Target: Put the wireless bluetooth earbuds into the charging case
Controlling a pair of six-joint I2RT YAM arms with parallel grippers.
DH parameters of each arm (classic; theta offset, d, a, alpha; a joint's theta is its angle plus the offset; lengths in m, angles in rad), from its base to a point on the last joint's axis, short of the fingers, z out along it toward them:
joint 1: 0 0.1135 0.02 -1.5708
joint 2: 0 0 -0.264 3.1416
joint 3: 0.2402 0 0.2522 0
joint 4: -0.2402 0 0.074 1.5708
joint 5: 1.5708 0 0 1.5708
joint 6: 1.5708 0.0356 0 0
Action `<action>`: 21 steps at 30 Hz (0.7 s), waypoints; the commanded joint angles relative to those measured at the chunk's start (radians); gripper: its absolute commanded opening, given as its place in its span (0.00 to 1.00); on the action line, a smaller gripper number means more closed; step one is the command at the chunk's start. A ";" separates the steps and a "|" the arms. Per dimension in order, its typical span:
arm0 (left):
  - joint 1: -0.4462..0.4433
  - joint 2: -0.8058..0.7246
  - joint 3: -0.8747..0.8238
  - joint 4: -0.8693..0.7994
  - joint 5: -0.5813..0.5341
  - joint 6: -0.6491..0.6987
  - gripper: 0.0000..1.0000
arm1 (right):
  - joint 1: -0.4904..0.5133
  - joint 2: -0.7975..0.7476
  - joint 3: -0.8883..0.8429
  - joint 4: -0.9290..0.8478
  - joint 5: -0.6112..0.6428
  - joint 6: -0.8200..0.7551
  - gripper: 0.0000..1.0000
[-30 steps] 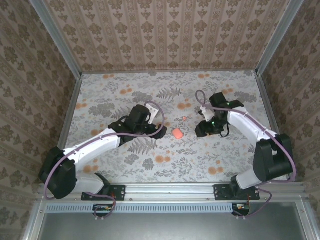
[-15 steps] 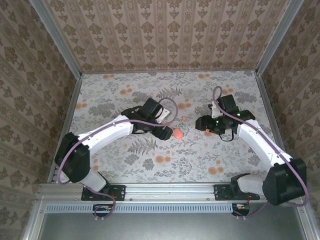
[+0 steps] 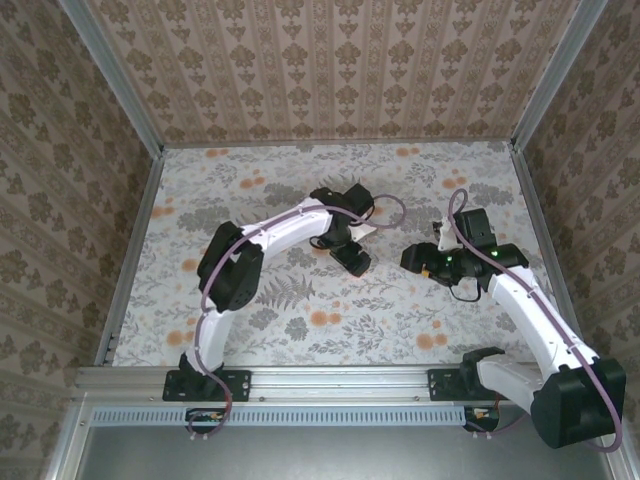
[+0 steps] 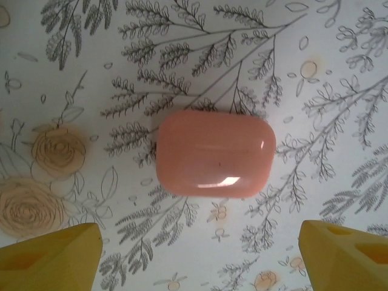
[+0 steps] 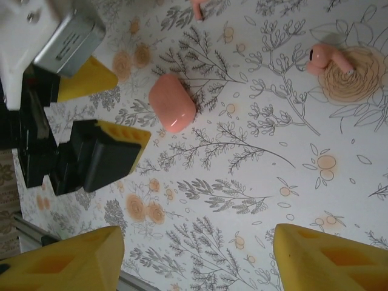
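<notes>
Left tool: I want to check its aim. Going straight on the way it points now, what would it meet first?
The left tool would most likely meet the charging case, lying closed on the table, in line with the gap between its open fingers. Its height above the case is unclear.

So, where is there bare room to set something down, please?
Bare: the table strip between the arm bases, and the far-left corner. Crowded: mid-table, where the left end effector hangs above the charging case, an earbud and the right end effector nearby.
</notes>
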State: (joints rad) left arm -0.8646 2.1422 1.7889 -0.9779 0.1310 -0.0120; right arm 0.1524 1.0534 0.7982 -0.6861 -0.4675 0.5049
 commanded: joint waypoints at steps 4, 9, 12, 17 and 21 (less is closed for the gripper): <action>-0.007 0.126 0.193 -0.186 -0.011 0.059 0.85 | -0.011 0.010 -0.010 0.015 -0.050 0.005 0.67; -0.010 0.194 0.253 -0.227 0.022 0.064 0.86 | -0.019 -0.004 -0.003 0.002 -0.053 0.003 0.67; -0.013 0.213 0.262 -0.234 0.032 0.066 0.86 | -0.023 -0.026 -0.012 0.001 -0.051 0.007 0.67; -0.018 0.240 0.265 -0.232 0.032 0.068 0.86 | -0.033 -0.052 -0.032 0.002 -0.048 0.014 0.67; -0.018 0.264 0.284 -0.230 0.027 0.070 0.85 | -0.037 -0.058 -0.040 0.008 -0.049 0.020 0.67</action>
State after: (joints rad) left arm -0.8776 2.3779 2.0346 -1.1782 0.1482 0.0315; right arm 0.1219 1.0096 0.7734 -0.6804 -0.5022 0.5056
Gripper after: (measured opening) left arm 0.851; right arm 0.673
